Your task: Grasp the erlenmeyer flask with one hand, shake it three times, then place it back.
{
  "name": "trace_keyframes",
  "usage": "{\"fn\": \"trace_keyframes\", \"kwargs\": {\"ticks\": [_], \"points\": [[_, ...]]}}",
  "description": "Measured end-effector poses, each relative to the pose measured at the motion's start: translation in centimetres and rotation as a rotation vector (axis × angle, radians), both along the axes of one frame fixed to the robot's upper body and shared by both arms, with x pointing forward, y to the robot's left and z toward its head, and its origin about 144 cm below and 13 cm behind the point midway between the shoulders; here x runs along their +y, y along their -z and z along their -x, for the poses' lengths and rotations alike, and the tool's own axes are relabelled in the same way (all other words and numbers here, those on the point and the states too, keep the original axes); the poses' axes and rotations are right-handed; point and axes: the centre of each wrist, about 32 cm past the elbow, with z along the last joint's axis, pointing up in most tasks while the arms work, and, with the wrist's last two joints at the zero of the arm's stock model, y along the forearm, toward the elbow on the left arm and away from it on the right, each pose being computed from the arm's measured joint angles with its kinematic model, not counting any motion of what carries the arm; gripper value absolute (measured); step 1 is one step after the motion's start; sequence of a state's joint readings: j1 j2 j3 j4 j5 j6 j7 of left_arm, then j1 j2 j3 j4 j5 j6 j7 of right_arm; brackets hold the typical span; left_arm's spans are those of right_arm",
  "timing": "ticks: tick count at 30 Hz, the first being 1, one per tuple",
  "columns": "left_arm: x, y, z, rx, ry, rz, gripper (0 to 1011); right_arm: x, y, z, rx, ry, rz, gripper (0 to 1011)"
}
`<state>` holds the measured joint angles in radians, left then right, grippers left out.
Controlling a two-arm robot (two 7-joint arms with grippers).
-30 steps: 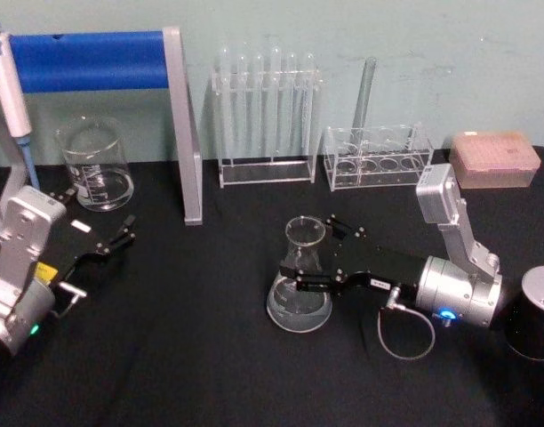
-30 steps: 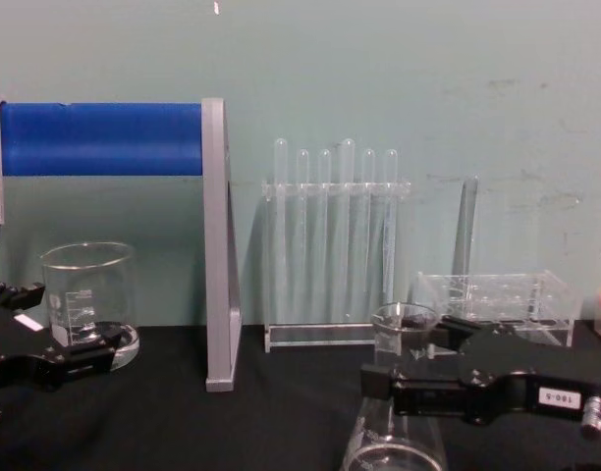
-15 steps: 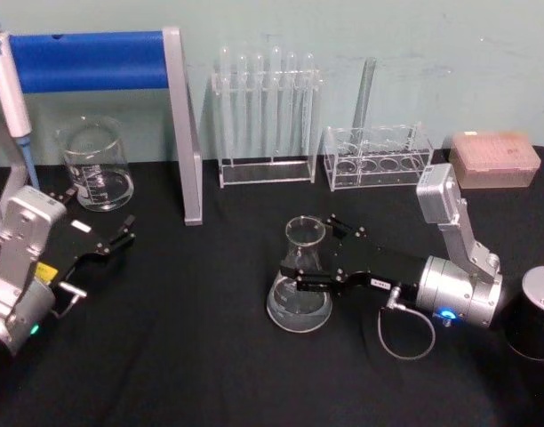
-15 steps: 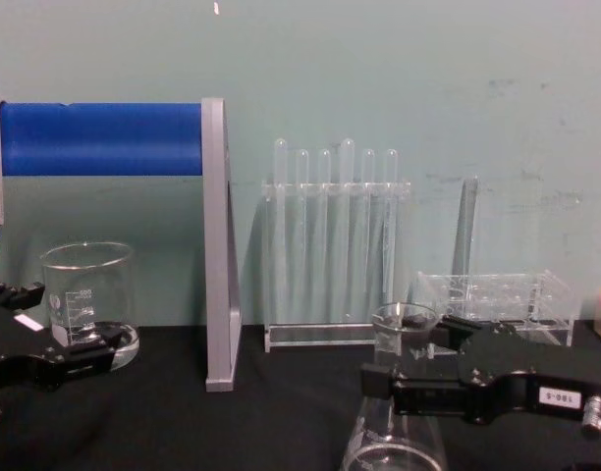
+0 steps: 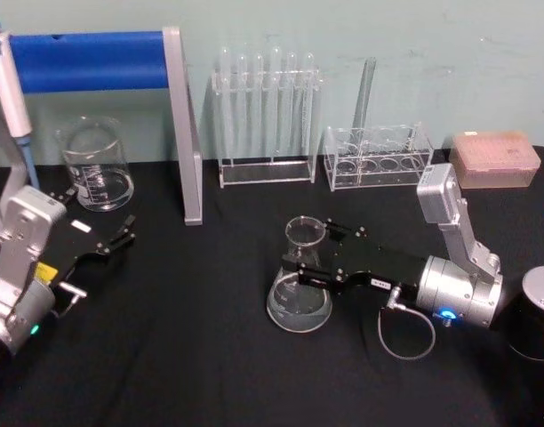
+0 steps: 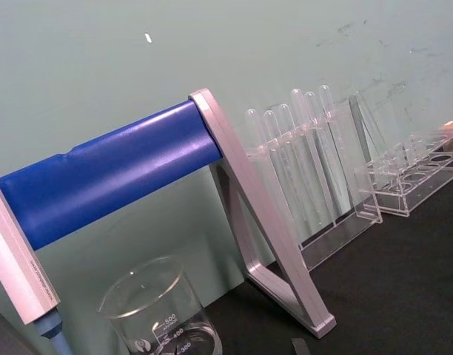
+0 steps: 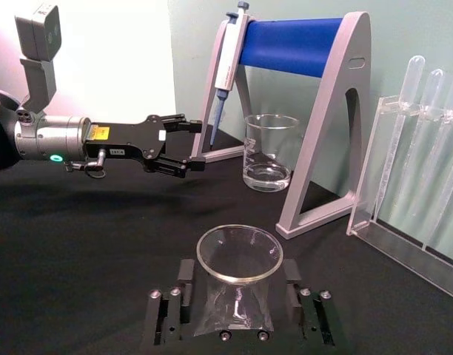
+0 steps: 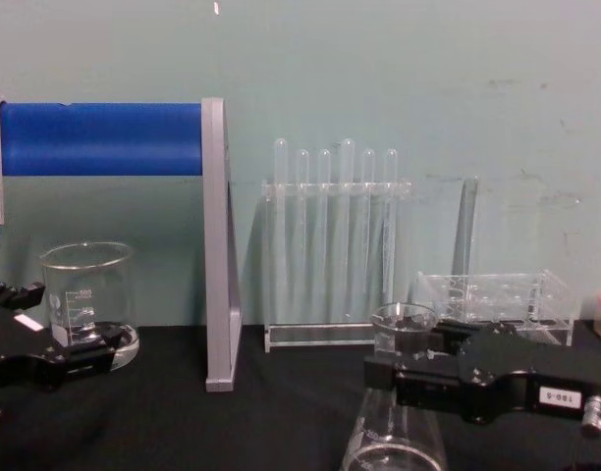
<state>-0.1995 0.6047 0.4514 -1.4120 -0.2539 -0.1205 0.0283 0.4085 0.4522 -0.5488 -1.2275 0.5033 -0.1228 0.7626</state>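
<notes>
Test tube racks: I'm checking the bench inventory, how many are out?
2. The tall rack holding tubes stands at the back centre; the low rack with one tube sits to its right.

black two-jawed right hand (image 5: 300, 269); white digit label; silver wrist; looped grey cable

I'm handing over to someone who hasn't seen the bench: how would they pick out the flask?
Start at the blue-barred stand at the back left of the black table, then look right and nearer, in front of the tube racks. The flask stands there with the right tool around its neck. It is conical, unlike the straight-sided beaker.
</notes>
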Motion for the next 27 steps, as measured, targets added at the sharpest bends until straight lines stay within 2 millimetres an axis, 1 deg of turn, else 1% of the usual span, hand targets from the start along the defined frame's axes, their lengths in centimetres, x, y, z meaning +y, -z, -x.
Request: {"fn": "trace_keyframes", "kwargs": {"ticks": [3,5,6,7,8,9,27], "points": [[0.0,0.0,0.0,0.0,0.0,0.0,1001,0.0,0.0,0.0,0.0,0.0,0.0,678],[0.0,0.0,0.0,0.0,0.0,0.0,1001,0.0,0.0,0.0,0.0,0.0,0.0,601],[0.0,0.0,0.0,0.0,0.0,0.0,1001,0.0,0.0,0.0,0.0,0.0,0.0,578],[0.0,0.0,0.0,0.0,0.0,0.0,1001,0.0,0.0,0.0,0.0,0.0,0.0,517],[0.0,0.0,0.0,0.0,0.0,0.0,1001,0.0,0.0,0.0,0.0,0.0,0.0,507],[0.0,0.0,0.0,0.0,0.0,0.0,1001,0.0,0.0,0.0,0.0,0.0,-0.001,466],[0.0,0.0,0.0,0.0,0.0,0.0,1001,-0.01,-0.01,-0.01,0.001,0.0,-0.001,456]]}}
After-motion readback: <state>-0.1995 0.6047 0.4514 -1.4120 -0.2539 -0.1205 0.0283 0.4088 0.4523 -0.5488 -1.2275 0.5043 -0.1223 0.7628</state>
